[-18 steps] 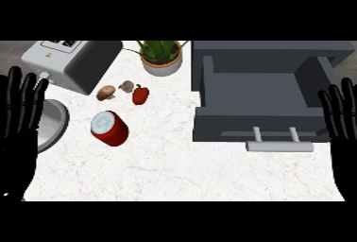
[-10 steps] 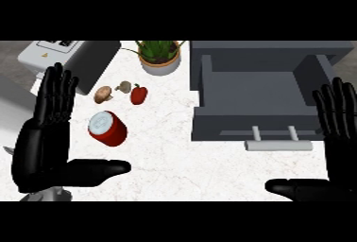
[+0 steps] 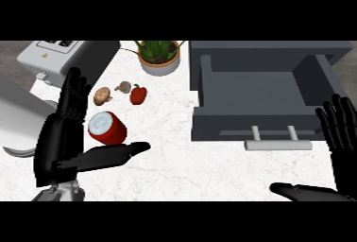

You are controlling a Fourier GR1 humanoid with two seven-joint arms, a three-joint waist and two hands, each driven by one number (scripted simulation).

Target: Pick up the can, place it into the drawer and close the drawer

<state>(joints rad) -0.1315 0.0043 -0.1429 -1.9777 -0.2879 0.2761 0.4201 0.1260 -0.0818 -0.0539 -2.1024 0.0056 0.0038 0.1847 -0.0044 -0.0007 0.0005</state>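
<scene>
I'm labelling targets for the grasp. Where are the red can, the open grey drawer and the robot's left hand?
red can (image 3: 106, 128), head view, on its red side.
open grey drawer (image 3: 261, 92), head view, on its bare floor.
left hand (image 3: 59, 142), head view, on its palm.

Counts on the desk (image 3: 209, 165)

One can (image 3: 106, 128), one drawer (image 3: 268, 94), two mushrooms (image 3: 102, 96), one red pepper (image 3: 138, 94), one potted plant (image 3: 159, 56), one toaster (image 3: 59, 59).

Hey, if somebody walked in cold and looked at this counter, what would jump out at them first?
Probably the red can left of centre, with the open left hand right beside it, thumb stretched out below it. Next, the big grey drawer standing open at the right, its pale handle facing the robot, and the open right hand at the right edge.
</scene>
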